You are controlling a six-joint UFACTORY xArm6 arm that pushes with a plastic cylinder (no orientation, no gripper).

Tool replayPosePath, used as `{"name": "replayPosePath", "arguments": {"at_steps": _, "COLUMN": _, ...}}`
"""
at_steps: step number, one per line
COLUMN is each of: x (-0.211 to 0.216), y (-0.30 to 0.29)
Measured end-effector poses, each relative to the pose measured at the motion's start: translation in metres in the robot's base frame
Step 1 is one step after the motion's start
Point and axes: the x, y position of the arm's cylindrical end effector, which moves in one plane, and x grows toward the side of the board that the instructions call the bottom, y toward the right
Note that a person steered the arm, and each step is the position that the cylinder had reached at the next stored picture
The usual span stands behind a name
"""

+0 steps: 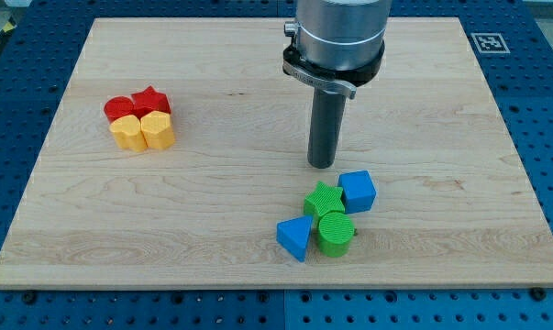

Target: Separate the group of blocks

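The tip point(322, 164) grips nothing, resting at eleven o'clock of the blue cube point(358, 191); green star point(324, 199), green cylinder point(335, 233) and blue triangle point(294, 237) cluster below; light, rigid, likely slippery; push flat faces.

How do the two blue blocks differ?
Shape: the blue cube is boxy; the blue triangular block is a wedge.
Place: the cube sits at the cluster's upper right, right of the green star; the triangular block sits at its lower left, beside the green cylinder.
My tip: the cube is nearer to it than the triangular block.
Shared: same blue, same cluster.
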Motion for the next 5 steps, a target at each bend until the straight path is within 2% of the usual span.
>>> {"name": "replayPosePath", "arguments": {"at_steps": 2, "x": 0.009, "y": 0.0}}
{"name": "replayPosePath", "arguments": {"at_steps": 3, "x": -0.012, "y": 0.0}}
{"name": "replayPosePath", "arguments": {"at_steps": 4, "x": -0.074, "y": -0.001}}
{"name": "replayPosePath", "arguments": {"at_steps": 5, "x": -0.134, "y": -0.039}}
